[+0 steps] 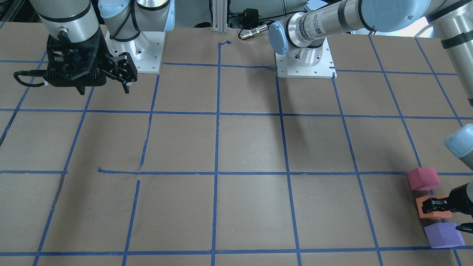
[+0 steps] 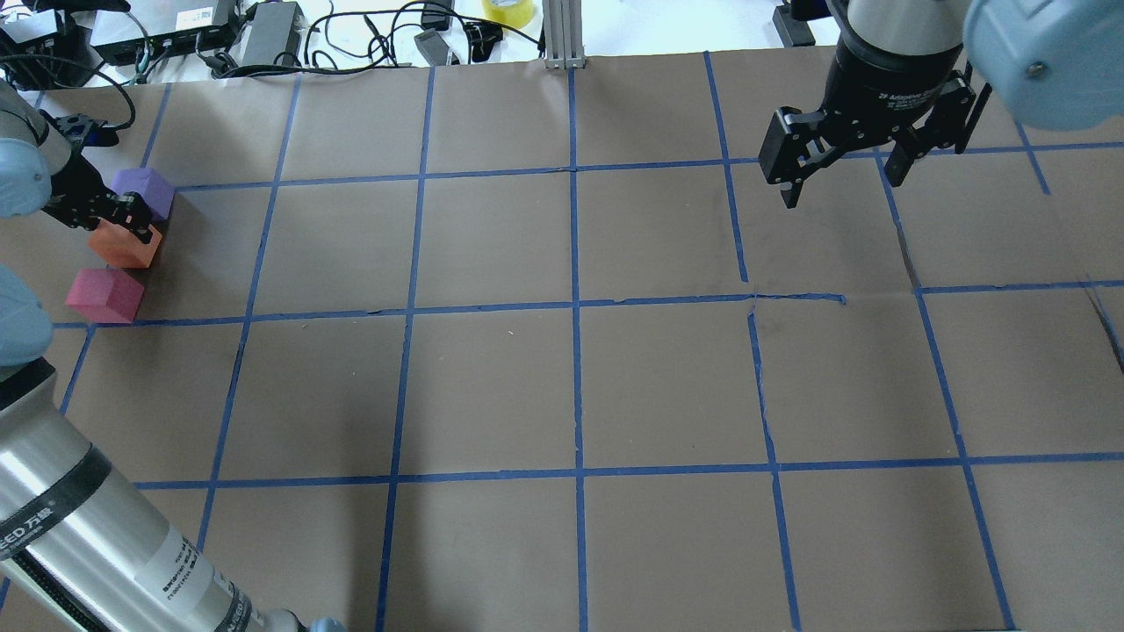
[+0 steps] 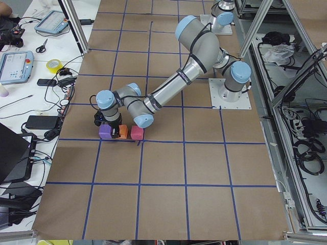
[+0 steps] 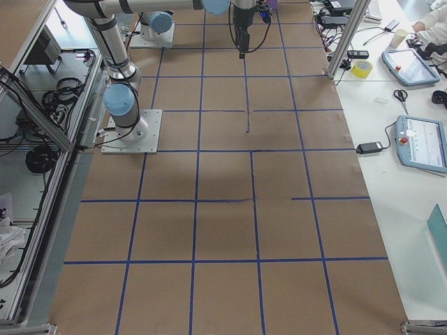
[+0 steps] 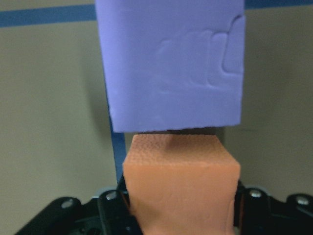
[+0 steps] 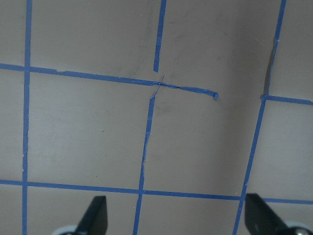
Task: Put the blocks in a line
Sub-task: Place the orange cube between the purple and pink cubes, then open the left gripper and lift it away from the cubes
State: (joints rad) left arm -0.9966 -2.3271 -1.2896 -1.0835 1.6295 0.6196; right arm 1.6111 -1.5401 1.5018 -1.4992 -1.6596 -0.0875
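Around the orange block [image 2: 118,252], left gripper [image 5: 178,200] pinched on its two sides; block sits on the table. Purple block [image 2: 145,189] just beside it on one flank, pinkish-red block [image 2: 105,296] just beside it on the other; contact with either not resolvable. Judgement: last step, seating the middle cube; row near complete. Next move calls for a clean release and a retreat without nudging the purple neighbour. Right gripper [image 2: 841,184] spread, empty, well apart from the orange block. Left wrist view shows the orange cube filling the finger gap; overhead hides that but gives the row order. Right wrist view: bare taped paper only.
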